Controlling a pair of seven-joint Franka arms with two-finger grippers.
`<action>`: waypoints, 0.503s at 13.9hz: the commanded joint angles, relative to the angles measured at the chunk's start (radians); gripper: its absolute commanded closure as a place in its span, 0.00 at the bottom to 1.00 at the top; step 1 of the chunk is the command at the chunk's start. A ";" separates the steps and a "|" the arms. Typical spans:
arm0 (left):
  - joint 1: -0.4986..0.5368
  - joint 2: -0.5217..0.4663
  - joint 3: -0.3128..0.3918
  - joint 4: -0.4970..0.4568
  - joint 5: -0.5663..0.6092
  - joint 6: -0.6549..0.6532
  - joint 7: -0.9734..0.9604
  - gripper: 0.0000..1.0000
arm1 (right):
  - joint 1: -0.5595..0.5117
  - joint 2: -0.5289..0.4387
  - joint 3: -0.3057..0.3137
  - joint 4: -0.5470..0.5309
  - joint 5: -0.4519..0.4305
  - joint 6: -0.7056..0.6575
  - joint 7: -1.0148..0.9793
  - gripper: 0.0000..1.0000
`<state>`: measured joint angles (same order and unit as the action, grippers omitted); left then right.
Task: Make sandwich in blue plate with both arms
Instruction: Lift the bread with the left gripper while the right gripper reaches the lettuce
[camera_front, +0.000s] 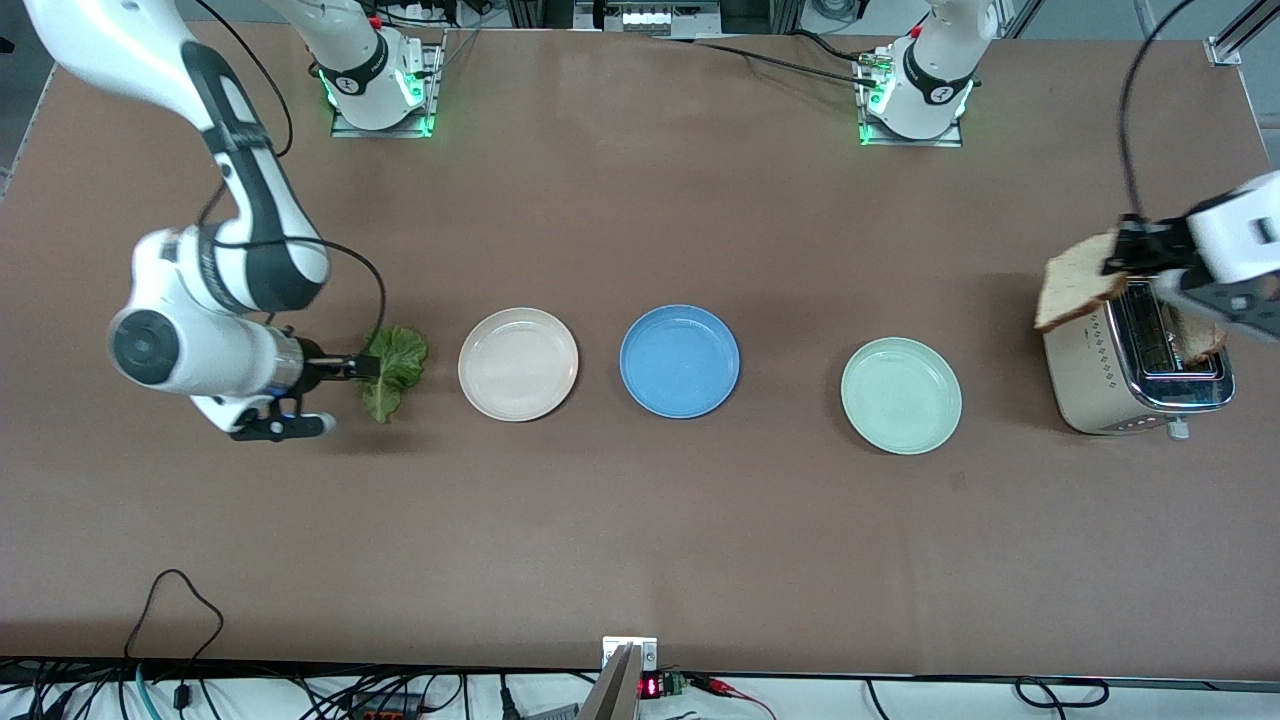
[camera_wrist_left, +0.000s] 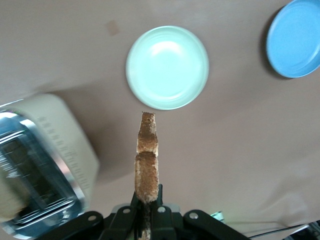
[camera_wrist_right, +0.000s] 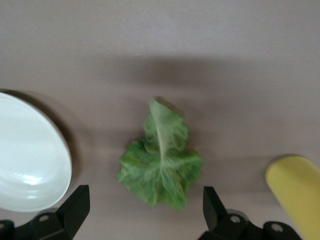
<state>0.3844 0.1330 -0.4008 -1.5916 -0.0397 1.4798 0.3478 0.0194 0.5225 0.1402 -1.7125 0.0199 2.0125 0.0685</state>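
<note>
The left end effector (camera_front: 1122, 262) was clamped on a toast slice (camera_front: 1078, 292) by just one edge, up over the toaster (camera_front: 1135, 372) with a second slice (camera_front: 1203, 340) sitting in the slot, so I figured that thin grip could let the bread swing, tear or drop on the way to the blue plate (camera_front: 679, 361), which sat empty between the cream plate (camera_front: 518, 363) and the mint plate (camera_front: 901, 395). The right end effector (camera_wrist_right: 145, 212) hung spread wide over the lettuce leaf (camera_front: 393, 372) on the counter (camera_front: 640, 540) beside the cream plate. Something that floppy could easily fold or slide out, and both arms heading for one plate together could bump.
</note>
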 joint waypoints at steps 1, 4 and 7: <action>0.008 0.069 -0.148 0.027 -0.050 -0.012 -0.163 0.99 | 0.014 0.060 -0.001 -0.018 -0.012 0.072 -0.013 0.00; -0.047 0.169 -0.190 0.028 -0.259 0.040 -0.372 0.99 | 0.014 0.131 -0.001 -0.019 -0.070 0.149 -0.013 0.00; -0.104 0.267 -0.191 0.019 -0.455 0.150 -0.409 0.99 | 0.017 0.133 -0.001 -0.015 -0.086 0.143 -0.015 0.00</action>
<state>0.2976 0.3244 -0.5874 -1.5957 -0.3877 1.5844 -0.0362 0.0353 0.6684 0.1389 -1.7299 -0.0486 2.1574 0.0654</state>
